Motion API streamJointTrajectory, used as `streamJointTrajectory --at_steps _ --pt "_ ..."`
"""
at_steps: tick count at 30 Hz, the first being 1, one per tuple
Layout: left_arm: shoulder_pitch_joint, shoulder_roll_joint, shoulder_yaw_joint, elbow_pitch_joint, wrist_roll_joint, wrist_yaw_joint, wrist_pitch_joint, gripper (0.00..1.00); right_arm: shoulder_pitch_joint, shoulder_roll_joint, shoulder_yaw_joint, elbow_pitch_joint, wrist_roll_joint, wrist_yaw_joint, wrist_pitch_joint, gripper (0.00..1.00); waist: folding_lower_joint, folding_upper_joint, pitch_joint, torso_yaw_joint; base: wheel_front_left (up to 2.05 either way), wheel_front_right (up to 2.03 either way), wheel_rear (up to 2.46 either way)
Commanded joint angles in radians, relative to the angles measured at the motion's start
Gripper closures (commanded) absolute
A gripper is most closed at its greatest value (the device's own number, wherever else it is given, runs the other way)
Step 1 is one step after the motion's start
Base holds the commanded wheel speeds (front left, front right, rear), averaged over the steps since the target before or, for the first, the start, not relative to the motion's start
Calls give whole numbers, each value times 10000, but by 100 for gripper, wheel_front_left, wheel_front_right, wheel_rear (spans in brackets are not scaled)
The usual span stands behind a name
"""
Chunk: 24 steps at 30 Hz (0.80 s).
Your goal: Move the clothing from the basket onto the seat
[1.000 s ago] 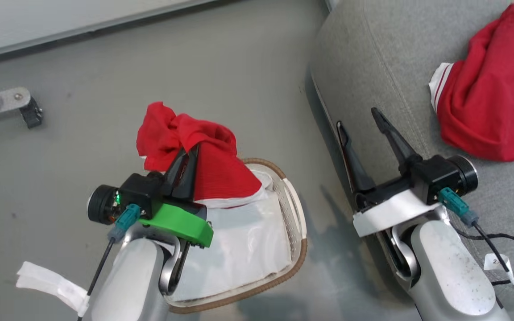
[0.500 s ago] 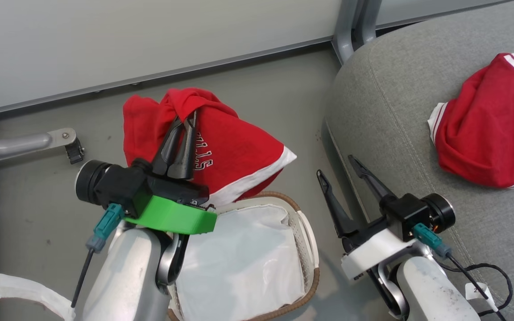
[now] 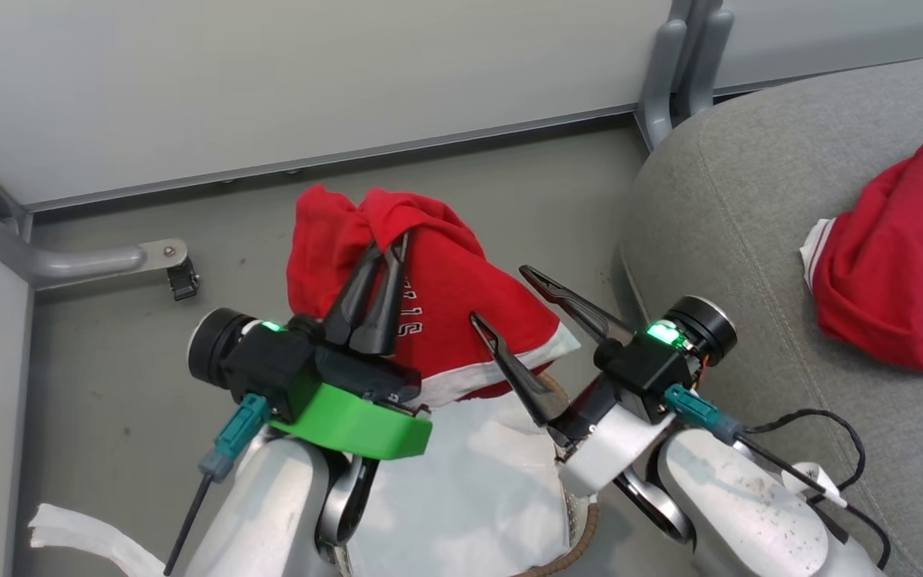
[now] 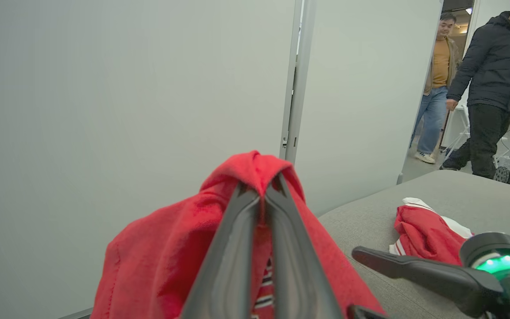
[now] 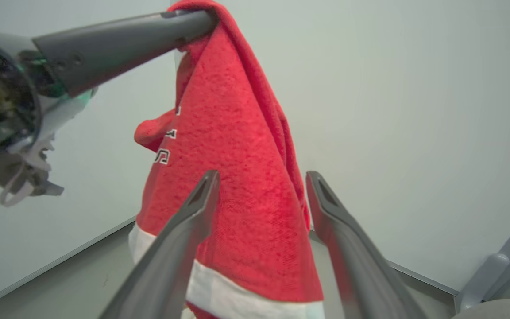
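While left claw (image 3: 393, 242) pinches red garment (image 3: 461, 288) aloft, right claw (image 3: 499, 293) agape beside it.

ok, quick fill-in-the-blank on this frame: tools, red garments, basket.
1. The left tool is ____ on the lettered red garment.
2. The right tool is ____, close beside that garment.
3. On the seat lies ____ other red garment.
4. The sheet in the basket is ____ in colour.
Missing words: shut; open; one; white.
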Motion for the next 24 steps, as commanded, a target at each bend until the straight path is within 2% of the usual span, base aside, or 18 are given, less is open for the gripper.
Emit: streamJointTrajectory --at_steps 1,5,6,7,8,16,17,18,19,24 --pt "130 17 -145 -81 -89 -24 -7 100 -248 -5 88 208 36 -14 -22 0 1 0 -68 286 0 0 0" --pt "90 18 -633 -168 -283 -67 -7 100 -591 213 315 905 142 -14 -20 0 1 0 -84 703 0 0 0" --pt "71 18 -746 -186 -319 -66 -7 100 -651 281 353 1087 211 -14 -20 7 1 0 -90 814 0 0 0" --pt "51 18 -839 -208 -368 -63 -7 100 -677 325 389 1241 259 -14 -20 58 1 0 -88 910 0 0 0" --pt "28 20 -940 -228 -420 -69 -7 100 -716 372 417 1361 313 -14 -20 100 1 0 -87 1016 0 0 0" --pt "180 18 -1023 -247 -478 1 -7 100 -430 507 -31 1454 590 -14 -20 100 1 0 8 1216 0 0 0" --pt "199 20 -965 -248 -438 24 -7 85 -372 515 -163 1371 600 -14 -22 100 1 0 22 1147 0 0 0" --pt "230 18 -894 -247 -403 89 -6 20 -276 527 -326 1287 614 -14 -22 100 1 0 36 1038 0 0 0" --pt "270 18 -878 -177 -400 94 -4 0 -192 538 -454 1211 612 -14 -20 100 1 0 47 916 0 0 0" --pt "212 18 -617 -2 -115 57 -4 0 249 539 -1070 685 530 -14 -22 100 1 0 218 -123 0 0 0"
